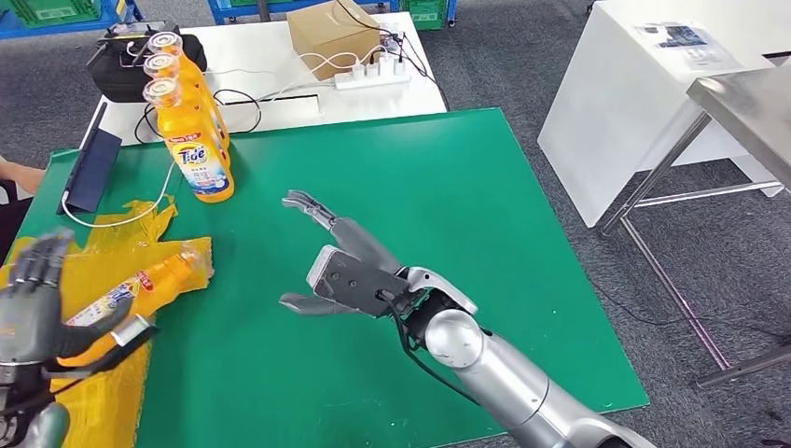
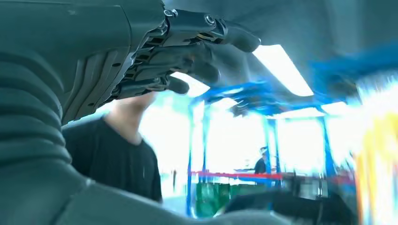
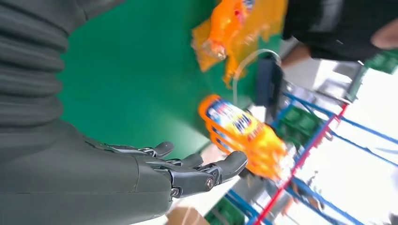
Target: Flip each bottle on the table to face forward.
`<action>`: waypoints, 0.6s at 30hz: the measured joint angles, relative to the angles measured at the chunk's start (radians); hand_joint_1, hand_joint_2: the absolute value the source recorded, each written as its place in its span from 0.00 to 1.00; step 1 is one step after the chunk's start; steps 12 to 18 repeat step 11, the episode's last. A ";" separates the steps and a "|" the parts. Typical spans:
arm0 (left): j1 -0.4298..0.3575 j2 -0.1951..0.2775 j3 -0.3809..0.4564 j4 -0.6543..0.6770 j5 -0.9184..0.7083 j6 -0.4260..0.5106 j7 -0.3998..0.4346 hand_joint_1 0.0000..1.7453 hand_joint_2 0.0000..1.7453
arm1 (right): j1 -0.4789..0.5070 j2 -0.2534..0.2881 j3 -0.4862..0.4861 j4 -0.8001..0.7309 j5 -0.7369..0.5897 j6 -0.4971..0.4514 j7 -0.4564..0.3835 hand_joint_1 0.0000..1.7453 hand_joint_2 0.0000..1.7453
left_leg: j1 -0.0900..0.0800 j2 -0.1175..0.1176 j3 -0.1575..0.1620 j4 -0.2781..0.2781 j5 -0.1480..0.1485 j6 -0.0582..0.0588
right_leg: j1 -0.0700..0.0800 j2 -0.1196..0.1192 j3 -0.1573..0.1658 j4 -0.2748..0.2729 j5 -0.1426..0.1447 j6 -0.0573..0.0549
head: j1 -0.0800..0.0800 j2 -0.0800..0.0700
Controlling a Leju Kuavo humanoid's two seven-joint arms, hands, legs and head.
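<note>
Right hand [image 1: 350,271] is hovering over the middle of the green mat [image 1: 420,187] with its fingers spread apart and nothing inside; the silver forearm is coming in from the lower right and the palm is turning toward the left side of the table. Left hand [image 1: 33,299] is standing raised at the left edge, palm facing inward, fingers apart and slightly curled, also carrying nothing; it is just beside the lying bottle [image 1: 140,285] but I cannot tell if it is touching it.

Going from big to small: the green mat is covering most of the table, a crumpled yellow plastic bag [image 1: 103,373] is spreading over its left part, and three standing bottles [image 1: 191,131] are forming a row at the far left corner, the nearest one showing its printed label toward the robot. The lying bottle is resting on its side on the yellow bag, with the cap end pointing toward the mat's middle.

To my judgement the task is more than half done: three bottles are already upright and seem to face forward, and one is waiting to be lifted, turned and placed with them
</note>
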 joint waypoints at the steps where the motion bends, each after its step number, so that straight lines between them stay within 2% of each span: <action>1: -0.009 -0.032 0.037 -0.045 0.133 -0.046 -0.027 0.00 0.00 | 0.012 0.004 -0.004 -0.014 0.011 -0.014 -0.008 0.00 0.00 | 0.000 0.000 0.000 0.000 0.000 0.000 | 0.000 0.000 0.000 0.000 0.000 0.000 | 0.000 0.000; 3: -0.031 -0.090 0.107 -0.124 0.379 -0.187 -0.076 0.00 0.00 | 0.042 0.008 -0.016 -0.039 0.044 -0.043 -0.037 0.00 0.00 | 0.000 0.000 0.000 0.000 0.000 0.000 | 0.000 0.000 0.000 0.000 0.000 0.000 | 0.000 0.000; 5: -0.043 -0.145 0.159 -0.195 0.574 -0.381 -0.133 0.00 0.00 | 0.080 0.013 -0.036 -0.061 0.086 -0.073 -0.088 0.00 0.00 | 0.000 -0.001 0.000 0.000 0.000 0.000 | 0.000 0.000 -0.001 0.000 0.000 0.000 | 0.000 0.000; 7: -0.034 -0.200 0.179 -0.281 0.749 -0.617 -0.208 0.00 0.00 | 0.125 0.018 -0.067 -0.092 0.121 -0.102 -0.155 0.00 0.00 | 0.000 -0.001 -0.001 0.000 0.000 0.000 | 0.000 0.000 -0.001 0.000 0.000 0.000 | 0.000 0.000; 8: -0.025 -0.226 0.179 -0.326 0.806 -0.710 -0.238 0.00 0.00 | 0.148 0.021 -0.086 -0.110 0.133 -0.111 -0.183 0.00 0.00 | 0.000 -0.001 -0.002 0.000 0.000 0.000 | 0.000 0.000 -0.001 0.000 0.000 0.000 | 0.000 0.000; 9: -0.018 -0.246 0.176 -0.363 0.831 -0.761 -0.254 0.00 0.00 | 0.166 0.023 -0.102 -0.127 0.139 -0.115 -0.202 0.00 0.00 | -0.001 0.000 -0.002 0.000 -0.001 0.000 | -0.001 0.000 -0.001 0.000 0.000 0.000 | 0.000 0.000; 11: -0.014 -0.267 0.171 -0.402 0.833 -0.778 -0.258 0.00 0.00 | 0.185 0.026 -0.123 -0.147 0.145 -0.116 -0.218 0.00 0.00 | -0.001 0.001 -0.002 0.000 -0.001 0.001 | -0.001 0.000 -0.001 0.000 0.000 0.000 | 0.000 0.000; 18: -0.014 -0.267 0.171 -0.402 0.833 -0.778 -0.258 0.00 0.00 | 0.185 0.026 -0.123 -0.147 0.145 -0.116 -0.218 0.00 0.00 | -0.001 0.001 -0.002 0.000 -0.001 0.001 | -0.001 0.000 -0.001 0.000 0.000 0.000 | 0.000 0.000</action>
